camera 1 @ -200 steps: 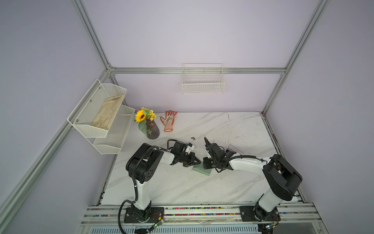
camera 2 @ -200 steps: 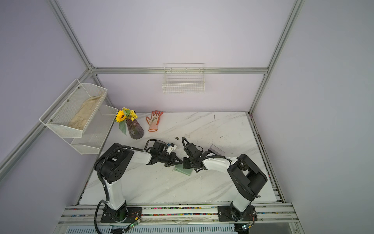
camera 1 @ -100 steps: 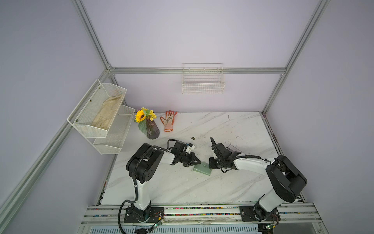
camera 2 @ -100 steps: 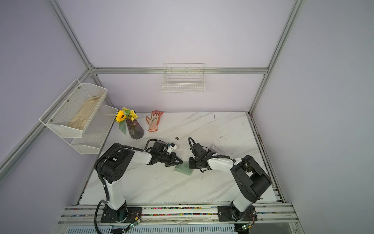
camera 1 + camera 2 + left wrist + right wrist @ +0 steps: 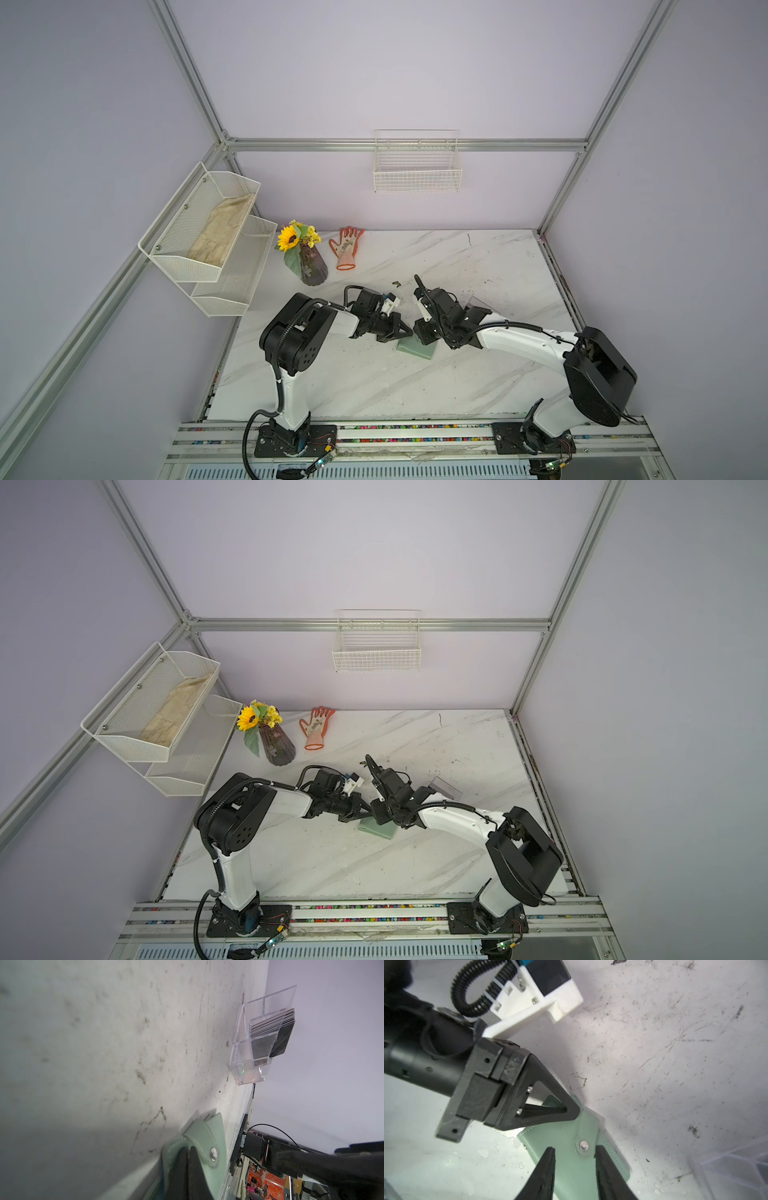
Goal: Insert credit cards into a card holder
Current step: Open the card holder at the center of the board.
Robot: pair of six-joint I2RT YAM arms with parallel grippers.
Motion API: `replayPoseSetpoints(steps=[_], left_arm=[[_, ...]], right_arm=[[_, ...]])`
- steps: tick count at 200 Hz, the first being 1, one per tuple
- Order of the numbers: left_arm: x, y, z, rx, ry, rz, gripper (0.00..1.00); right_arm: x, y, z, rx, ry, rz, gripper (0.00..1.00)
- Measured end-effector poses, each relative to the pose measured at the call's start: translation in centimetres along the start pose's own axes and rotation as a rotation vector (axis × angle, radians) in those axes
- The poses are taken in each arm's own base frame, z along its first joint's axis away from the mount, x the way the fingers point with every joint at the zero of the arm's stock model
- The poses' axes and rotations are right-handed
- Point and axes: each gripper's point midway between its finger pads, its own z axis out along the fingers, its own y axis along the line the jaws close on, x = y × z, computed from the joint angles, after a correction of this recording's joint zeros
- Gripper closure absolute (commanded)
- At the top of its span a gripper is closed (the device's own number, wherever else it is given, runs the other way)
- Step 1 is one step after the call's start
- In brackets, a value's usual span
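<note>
1. The card holder (image 5: pixel 562 1136) is sage green, with pale stitching along its edges and a silver snap on its strap.
2. The credit cards (image 5: pixel 282 1039) are dark grey to black, and the box (image 5: pixel 249 1072) around them is clear.
3. The surface (image 5: pixel 436 386) is white with a marble pattern of grey slanting veins and dark scuff marks.
4. The left hand (image 5: pixel 188 1150) and right hand (image 5: pixel 574 1148) are black.
5. The glove (image 5: pixel 347 249) is pale with orange-red fingers and cuff edge.
6. The sunflower (image 5: pixel 289 237) is yellow with a dark centre, and its ribbed vase (image 5: pixel 312 268) is dark purple.
7. The wire basket (image 5: pixel 417 174) and mesh shelf (image 5: pixel 199 266) are white, and the cloth (image 5: pixel 222 232) is beige.
</note>
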Motion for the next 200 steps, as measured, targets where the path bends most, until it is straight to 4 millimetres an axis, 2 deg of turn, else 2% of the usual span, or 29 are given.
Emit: replayPoseSetpoints(steps=[33,55,133,200], left_arm=[[0.0,0.0,0.0,0.002,0.016,-0.013,1.00],[0.0,0.0,0.0,0.002,0.023,-0.015,1.00],[0.0,0.0,0.0,0.000,0.025,-0.018,1.00],[0.0,0.1,0.0,-0.001,0.027,-0.020,1.00]], right_arm=[[2.1,0.0,2.5,0.074,0.106,-0.083,0.65],[2.9,-0.2,3.4,0.114,0.150,-0.123,0.66],[3.0,-1.2,3.4,0.197,0.173,-0.142,0.76],[3.3,-1.1,3.8,0.219,0.193,-0.097,0.84]])
